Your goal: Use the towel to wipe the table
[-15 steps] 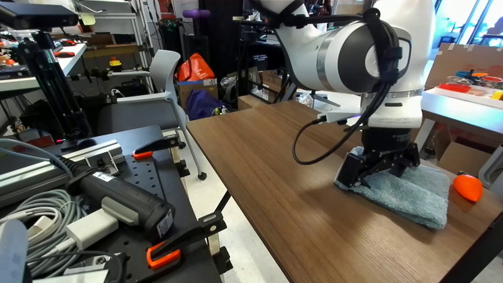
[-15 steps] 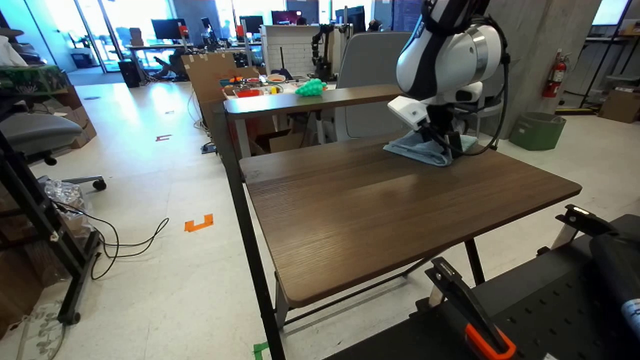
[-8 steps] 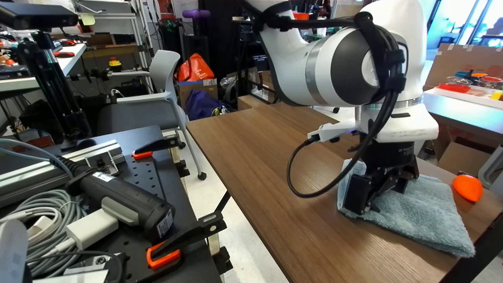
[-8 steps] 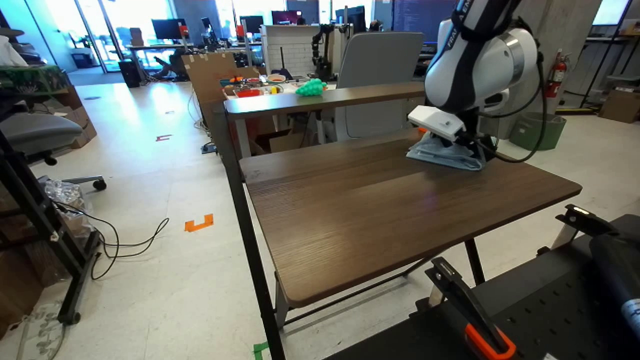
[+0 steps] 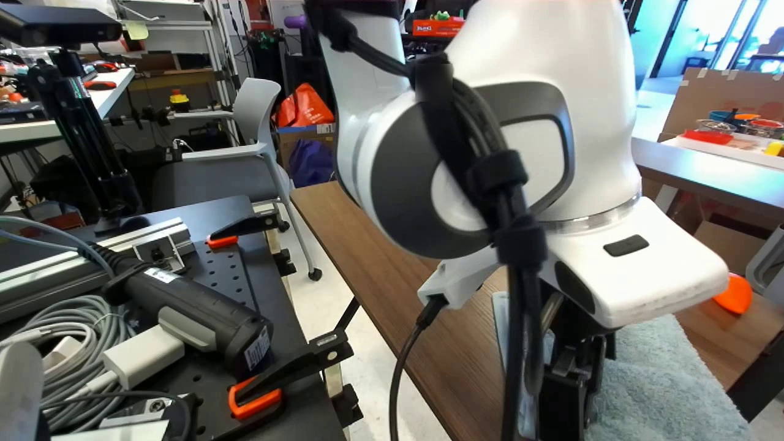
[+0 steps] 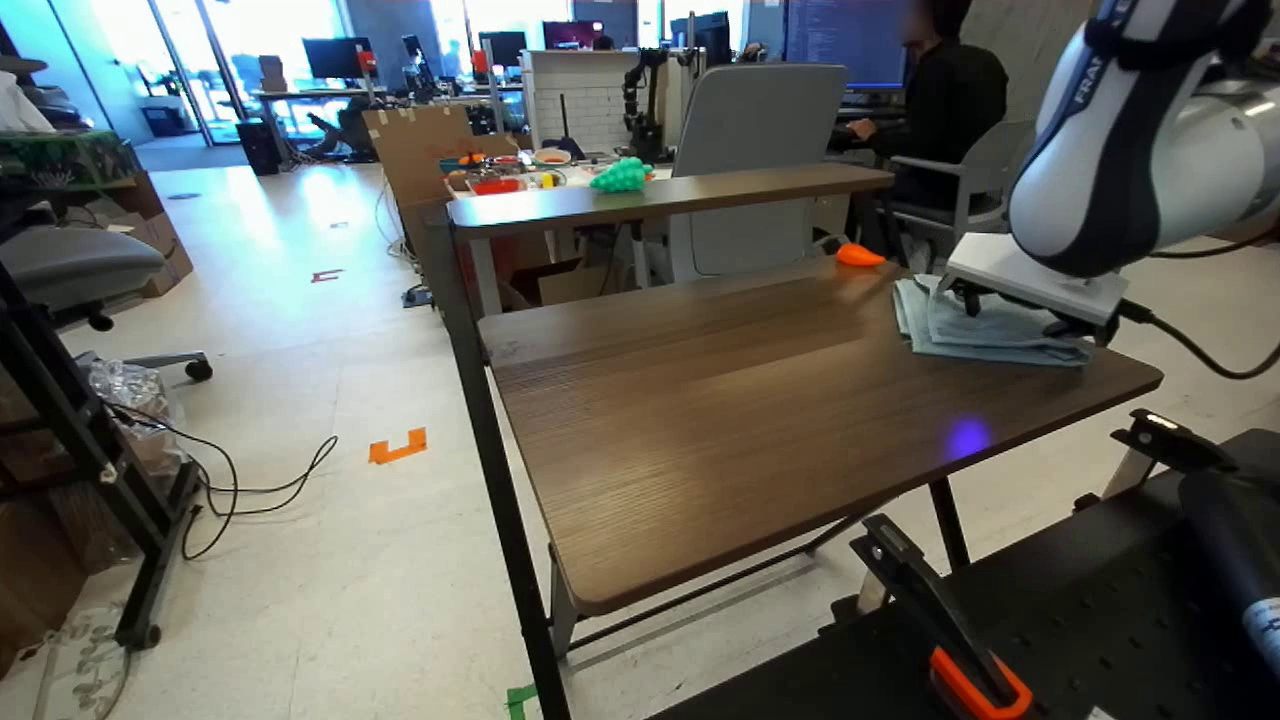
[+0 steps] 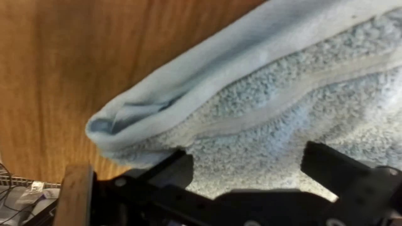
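1. Within the last second my tool (image 7: 247, 157) and the towel (image 6: 985, 335) have travelled together over the surface (image 6: 720, 430): away from its far long edge, as seen in an exterior view, and towards its near right corner.
2. The towel now lies on the wood beside the right-hand short edge, folds stacked and low. The arm (image 6: 1150, 170) covers one end, so I can't tell how close that comes to the rim.
3. The tool's fingers (image 7: 323, 168) stand well apart. In the wrist view cloth stretches across the gap, and I see no fold clamped, so I judge I'm pushing the towel rather than holding it.
4. The orange thing (image 6: 858, 255), nearly hidden half a second ago, now shows whole near the far right corner, apart from the towel.
5. To me this reads as a wiping stroke partway through. With the corner near, I'd turn back soon; pushing on could send the towel over the edge, and ungripped cloth may bunch or lag.
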Tool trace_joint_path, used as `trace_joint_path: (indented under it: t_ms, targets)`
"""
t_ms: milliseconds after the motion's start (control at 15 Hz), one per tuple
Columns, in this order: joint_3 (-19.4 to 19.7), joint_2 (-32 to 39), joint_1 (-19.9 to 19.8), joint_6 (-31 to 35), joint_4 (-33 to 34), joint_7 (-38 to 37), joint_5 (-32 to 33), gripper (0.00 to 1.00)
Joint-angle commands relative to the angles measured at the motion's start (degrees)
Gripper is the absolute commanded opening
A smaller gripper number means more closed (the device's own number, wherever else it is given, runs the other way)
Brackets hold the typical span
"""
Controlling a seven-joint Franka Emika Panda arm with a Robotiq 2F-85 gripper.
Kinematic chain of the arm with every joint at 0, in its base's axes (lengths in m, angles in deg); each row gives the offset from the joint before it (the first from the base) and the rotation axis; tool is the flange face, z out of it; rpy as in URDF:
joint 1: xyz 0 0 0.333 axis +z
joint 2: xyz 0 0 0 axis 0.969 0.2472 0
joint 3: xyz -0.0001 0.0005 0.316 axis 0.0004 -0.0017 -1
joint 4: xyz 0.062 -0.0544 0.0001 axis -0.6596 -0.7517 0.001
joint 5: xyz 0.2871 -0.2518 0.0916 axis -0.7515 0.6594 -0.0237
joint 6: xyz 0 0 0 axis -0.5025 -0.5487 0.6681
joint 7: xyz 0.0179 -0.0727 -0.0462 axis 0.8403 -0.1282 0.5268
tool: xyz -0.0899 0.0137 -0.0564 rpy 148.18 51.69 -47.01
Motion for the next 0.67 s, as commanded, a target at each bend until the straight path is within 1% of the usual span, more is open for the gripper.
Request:
trace_joint_path:
  t_ms: [0,133,200,267,333,400,467,600]
  targets:
    - [-10.55,-7.71,-10.69,1.57,-9.25,15.41,-0.94,1.0]
    - [-14.49,-8.93,-13.52,-1.89,-11.04,22.67,-3.19,1.0]
    - [-14.88,-9.03,-13.02,-4.1,-11.5,25.21,-4.65,1.0]
    - [-16.16,-9.27,-13.28,-6.57,-11.65,27.6,-6.38,1.0]
    - [-16.1,-8.79,-11.93,-9.79,-10.81,29.14,-8.57,1.0]
    - [-14.84,-8.0,-9.65,-12.59,-9.59,29.85,-10.82,1.0]
    - [-13.6,-6.8,-7.65,-15.6,-7.15,29.51,-13.0,1.0]
    - [-12.55,-4.09,-5.25,-22.17,-1.67,27.17,-16.33,1.0]
